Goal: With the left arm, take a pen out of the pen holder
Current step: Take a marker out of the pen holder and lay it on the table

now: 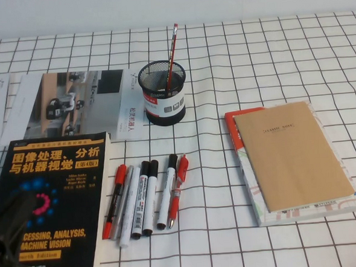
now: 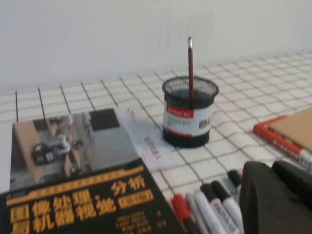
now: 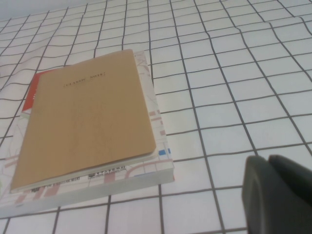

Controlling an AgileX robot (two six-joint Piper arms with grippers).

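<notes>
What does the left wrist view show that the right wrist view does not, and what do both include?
Left wrist only: mesh pen holder with a red pencil standing in it, black textbook, markers, and the shut left gripper near the markers. Right wrist only: the shut right gripper, beside the brown notebook. Both: that notebook and the checked tablecloth.
</notes>
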